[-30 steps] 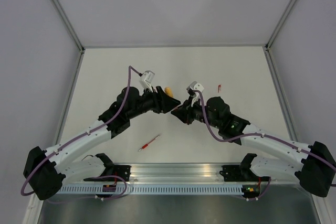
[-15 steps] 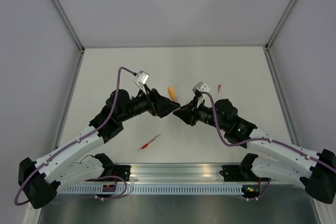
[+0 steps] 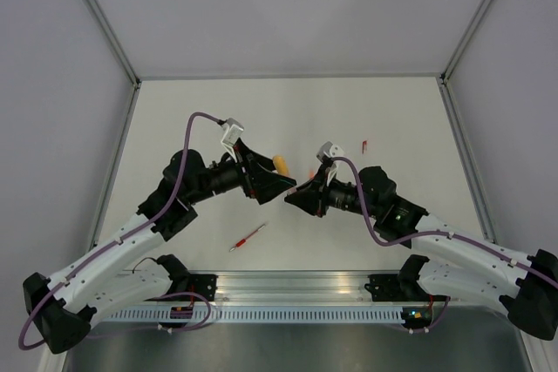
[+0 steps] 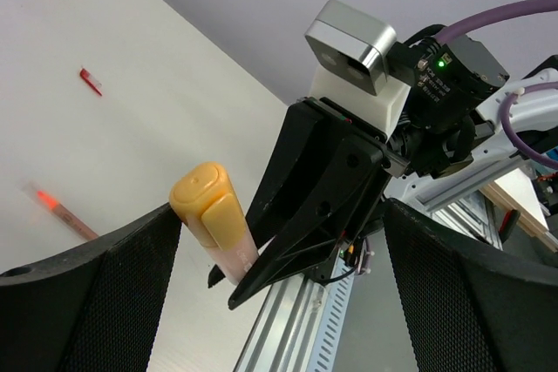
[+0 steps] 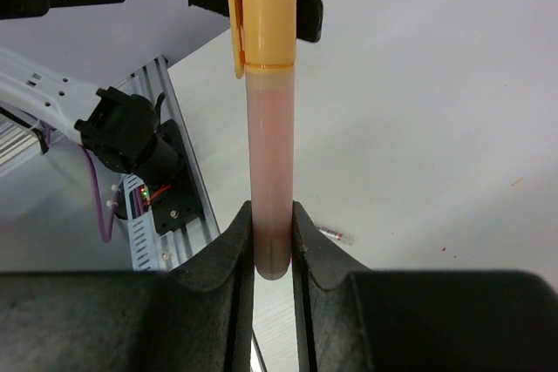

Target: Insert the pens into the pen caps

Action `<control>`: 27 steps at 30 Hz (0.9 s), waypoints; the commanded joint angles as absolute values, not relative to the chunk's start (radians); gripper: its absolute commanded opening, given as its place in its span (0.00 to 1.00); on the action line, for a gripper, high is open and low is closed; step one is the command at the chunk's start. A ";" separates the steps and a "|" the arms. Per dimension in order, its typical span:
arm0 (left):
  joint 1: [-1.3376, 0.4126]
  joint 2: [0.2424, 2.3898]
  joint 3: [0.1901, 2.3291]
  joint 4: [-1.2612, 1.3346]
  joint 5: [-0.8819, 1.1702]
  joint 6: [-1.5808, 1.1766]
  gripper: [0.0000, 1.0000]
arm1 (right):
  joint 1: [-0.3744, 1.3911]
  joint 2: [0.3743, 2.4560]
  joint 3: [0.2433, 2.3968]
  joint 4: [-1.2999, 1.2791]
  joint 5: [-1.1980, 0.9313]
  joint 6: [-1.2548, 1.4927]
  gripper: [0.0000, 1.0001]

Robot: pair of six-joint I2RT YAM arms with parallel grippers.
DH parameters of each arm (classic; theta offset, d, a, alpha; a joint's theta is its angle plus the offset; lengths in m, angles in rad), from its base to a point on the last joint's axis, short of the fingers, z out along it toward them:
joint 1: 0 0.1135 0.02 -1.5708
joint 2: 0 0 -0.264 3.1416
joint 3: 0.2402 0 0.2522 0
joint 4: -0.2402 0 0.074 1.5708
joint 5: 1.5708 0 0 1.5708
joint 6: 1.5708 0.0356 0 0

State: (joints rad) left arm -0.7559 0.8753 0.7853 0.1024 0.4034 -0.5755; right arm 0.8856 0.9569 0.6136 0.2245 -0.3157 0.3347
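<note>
My right gripper [image 5: 272, 250] is shut on the lower end of a pale orange pen [image 5: 270, 154] and holds it above the table. An orange pen cap [image 5: 261, 6] sits on the pen's far end. In the top view the cap [image 3: 282, 164] shows between the two grippers. My left gripper [image 4: 279, 302] is open, its jaws wide apart on either side of the capped pen [image 4: 209, 206], not gripping it. A red pen [image 3: 248, 237] lies on the table in front of the arms. A small red cap [image 3: 364, 146] lies at the right rear.
Another orange pen [image 4: 61, 211] and the red cap [image 4: 90, 81] also show on the white table in the left wrist view. An aluminium rail [image 3: 296, 289] runs along the near edge. Grey walls enclose the table on three sides.
My left gripper has risen and opened its jaws wider. My right gripper has shifted slightly nearer with the capped pen.
</note>
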 commanded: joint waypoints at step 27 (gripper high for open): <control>-0.761 0.835 0.834 0.170 0.414 -0.495 0.70 | 0.888 0.943 0.584 0.388 -0.549 0.428 0.00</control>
